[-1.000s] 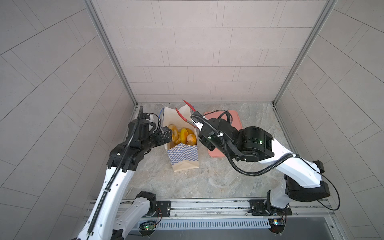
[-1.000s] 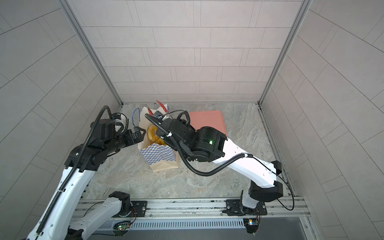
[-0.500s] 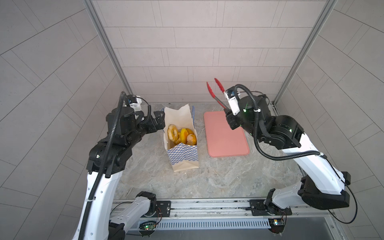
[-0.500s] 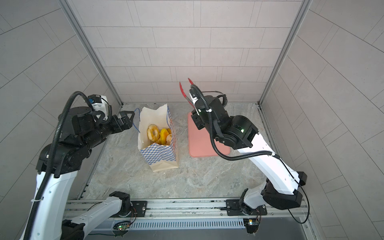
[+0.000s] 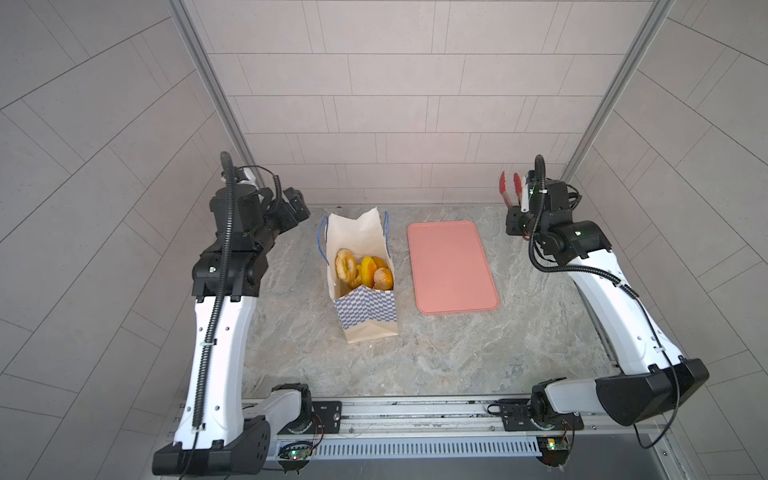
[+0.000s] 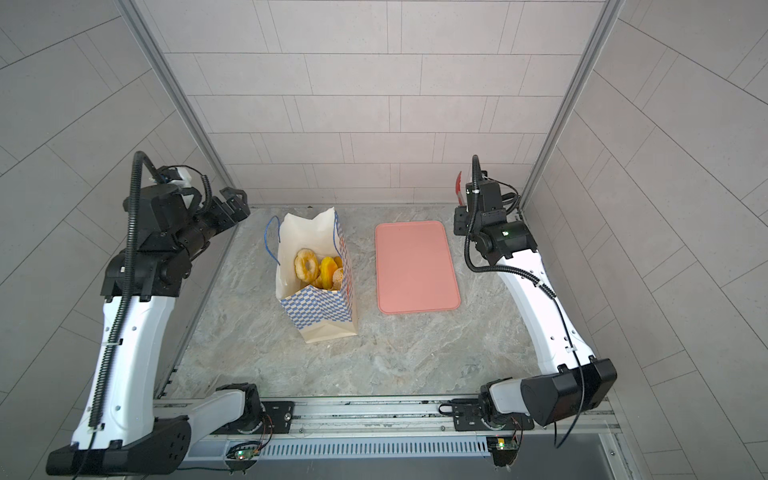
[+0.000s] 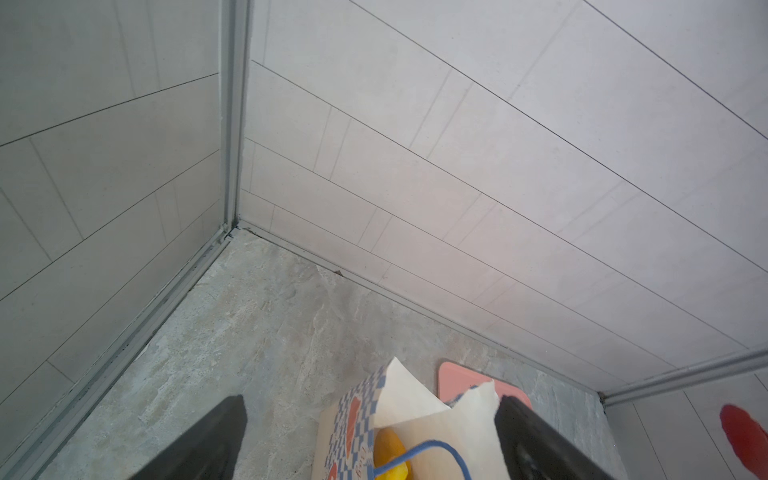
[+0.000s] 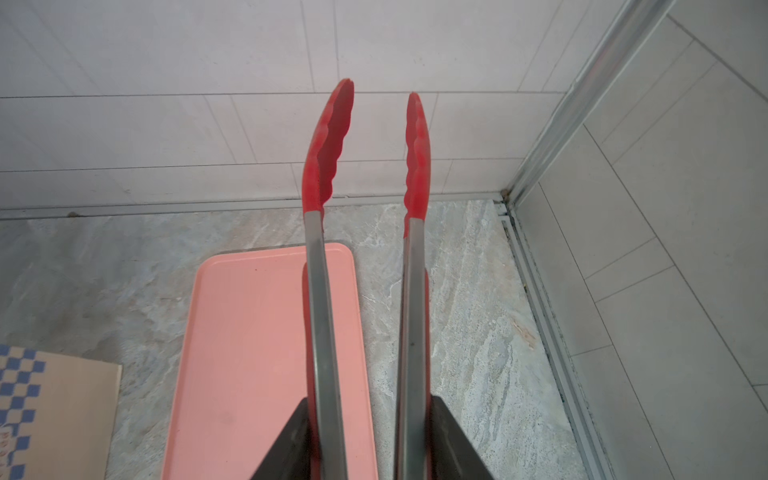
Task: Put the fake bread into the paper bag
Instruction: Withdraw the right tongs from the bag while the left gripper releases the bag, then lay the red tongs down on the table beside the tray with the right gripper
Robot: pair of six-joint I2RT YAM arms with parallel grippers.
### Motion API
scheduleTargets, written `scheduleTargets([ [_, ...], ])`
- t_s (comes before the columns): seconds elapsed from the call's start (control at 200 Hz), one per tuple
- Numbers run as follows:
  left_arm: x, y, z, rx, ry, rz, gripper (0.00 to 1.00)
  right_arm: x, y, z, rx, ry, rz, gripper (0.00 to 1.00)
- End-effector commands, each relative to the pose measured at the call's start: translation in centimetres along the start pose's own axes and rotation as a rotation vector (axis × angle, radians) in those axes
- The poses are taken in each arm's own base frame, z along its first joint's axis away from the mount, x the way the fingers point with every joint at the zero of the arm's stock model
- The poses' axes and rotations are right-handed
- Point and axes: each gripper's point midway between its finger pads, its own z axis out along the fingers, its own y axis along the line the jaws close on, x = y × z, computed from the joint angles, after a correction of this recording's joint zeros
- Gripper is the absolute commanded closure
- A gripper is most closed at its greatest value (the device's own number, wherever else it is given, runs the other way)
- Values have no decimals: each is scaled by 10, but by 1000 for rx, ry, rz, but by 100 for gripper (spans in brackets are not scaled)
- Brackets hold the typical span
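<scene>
Pink tray (image 5: 451, 266) lies bare; fake bread (image 5: 361, 270) sits inside the paper bag (image 5: 365, 316) (task seemingly done); left hand (image 5: 296, 205) gapes wide; right hand (image 8: 370, 444) clasps the tongs (image 8: 322, 291).

Pink tray (image 5: 453, 266) flat on marble tabletop (image 5: 415, 357); red-tipped tongs (image 8: 319, 291) aloft near back corner, tips apart.

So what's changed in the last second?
Both arms drew back from the paper bag: the left gripper to the left rear, jaws open and empty; the right gripper out to the right rear corner, tongs still gripped. The bag, the fake bread inside it and the pink tray stayed put.
</scene>
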Motion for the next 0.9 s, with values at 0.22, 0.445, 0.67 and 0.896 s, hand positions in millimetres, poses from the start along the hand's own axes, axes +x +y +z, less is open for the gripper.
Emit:
scheduleTargets([
  [0.22, 29, 65, 58, -144, -11, -104, 0, 50, -31, 96, 79, 147, 50, 59],
  [0.445, 67, 111, 76, -220, -153, -92, 0, 102, -64, 136, 168, 288, 36, 58],
  [0.67, 108, 142, 93, -308, -88, -4, 0, 147, -75, 160, 192, 422, -31, 58],
  [0.896, 127, 163, 95, -366, -92, 66, 0, 189, -86, 175, 215, 529, -64, 57],
])
